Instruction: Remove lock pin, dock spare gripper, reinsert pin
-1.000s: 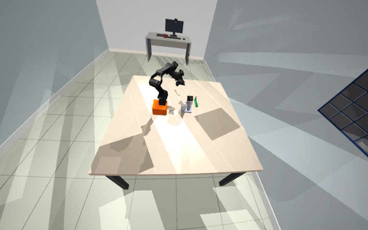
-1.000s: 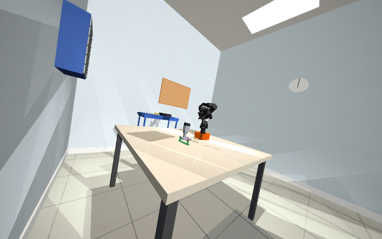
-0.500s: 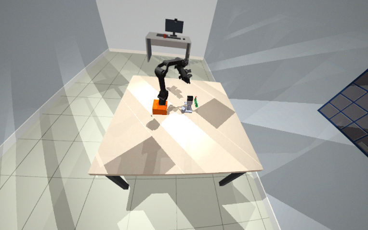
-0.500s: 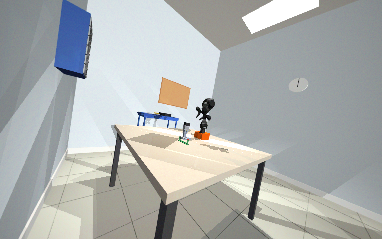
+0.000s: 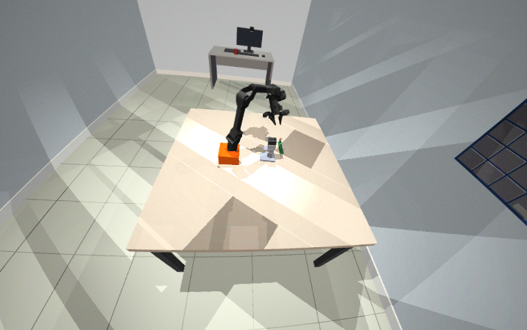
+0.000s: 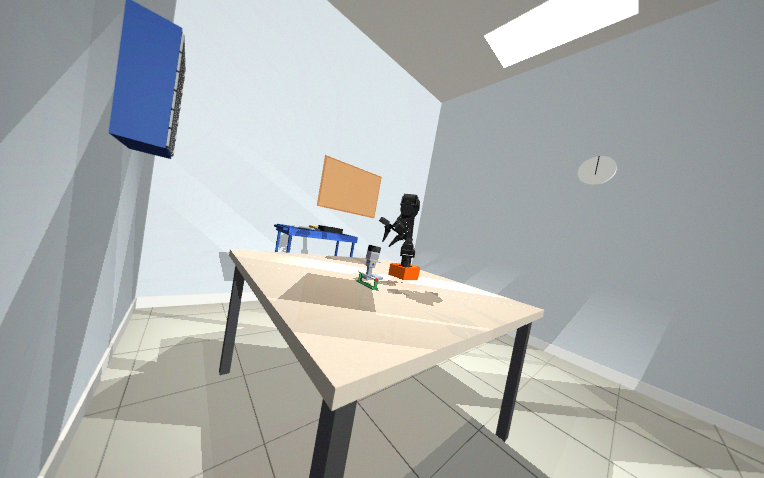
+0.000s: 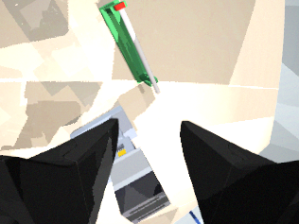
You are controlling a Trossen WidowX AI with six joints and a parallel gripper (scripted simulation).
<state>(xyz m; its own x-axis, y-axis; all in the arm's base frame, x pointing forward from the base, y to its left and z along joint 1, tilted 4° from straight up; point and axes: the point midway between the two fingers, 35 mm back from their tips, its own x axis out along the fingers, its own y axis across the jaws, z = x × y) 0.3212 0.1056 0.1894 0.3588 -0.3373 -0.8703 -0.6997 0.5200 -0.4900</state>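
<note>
Partly hidden: your gripper (image 5: 277, 123) (image 6: 388, 243) (image 7: 149, 127) covers part of the grey, black-topped unit (image 5: 270, 148) (image 6: 371, 260) (image 7: 134, 165); you cannot make out its socket.
Lock pin (image 5: 281, 139) (image 6: 376, 280) (image 7: 138, 47): slim, pale, red-headed, lying along the green rack (image 5: 280, 148) (image 6: 367, 283) (image 7: 125, 45) near the unit.
Your jaws: moderately parted, nothing between them.

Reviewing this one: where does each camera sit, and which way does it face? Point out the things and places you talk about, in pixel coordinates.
Top: high above the table (image 5: 201, 217) (image 6: 394, 338), angled down; whole arm (image 5: 240, 112) (image 6: 407, 225) shows.
Exterior: off a table corner, looking across at the arm.
Wrist: on the arm, facing past the hand's two fingers towards the green rack (image 5: 281, 148) (image 6: 367, 283) (image 7: 128, 46).
Top and exterior share the orange base (image 5: 228, 158) (image 6: 401, 272).
</note>
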